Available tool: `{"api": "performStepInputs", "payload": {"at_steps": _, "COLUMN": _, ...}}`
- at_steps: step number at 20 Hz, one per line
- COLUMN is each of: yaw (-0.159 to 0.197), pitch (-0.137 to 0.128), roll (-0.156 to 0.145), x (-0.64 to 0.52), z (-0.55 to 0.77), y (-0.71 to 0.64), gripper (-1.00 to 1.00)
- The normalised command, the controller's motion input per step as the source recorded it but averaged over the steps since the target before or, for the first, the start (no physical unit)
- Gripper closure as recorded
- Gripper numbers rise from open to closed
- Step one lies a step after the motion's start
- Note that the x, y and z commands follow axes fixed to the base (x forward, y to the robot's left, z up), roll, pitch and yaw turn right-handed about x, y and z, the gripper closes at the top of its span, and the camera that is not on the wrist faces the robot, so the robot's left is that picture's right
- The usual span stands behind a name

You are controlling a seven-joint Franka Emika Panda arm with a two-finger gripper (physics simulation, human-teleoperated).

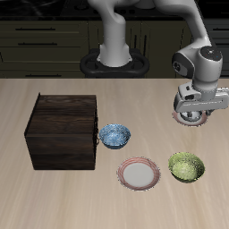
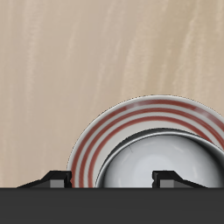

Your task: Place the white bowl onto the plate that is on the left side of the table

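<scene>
Your robot arm reaches over the light wooden desk [image 1: 54, 201], with its jaws [image 1: 190, 114] hanging low at the side where the left plate lies. In the overhead view the arm's head hides most of that plate [image 1: 175, 114]; only a sliver of rim peeks out beside it. The wrist camera shows the plate [image 2: 96, 140] clearly: white with pinkish-red rings. The white bowl [image 2: 153, 166] sits on it, pale and shiny inside, upright. Two dark fingertips [image 2: 54, 178] straddle the bowl's rim, one at each side. You cannot tell from these views whether they touch the bowl or stand apart from it.

Nearer the desk's front edge lie a second red-rimmed plate [image 1: 139, 173] and, just beside it, a green bowl [image 1: 186, 166]. A blue-patterned bowl [image 1: 114, 135] sits farther back, next to a dark brown wooden box [image 1: 63, 131].
</scene>
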Motion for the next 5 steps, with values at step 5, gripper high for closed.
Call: {"api": "performStepInputs", "payload": {"at_steps": 5, "yaw": -0.036, "pitch": -0.061, "roll": 0.022, "x": -0.15, "z": 0.39, "y": -0.08, "gripper": -1.0}}
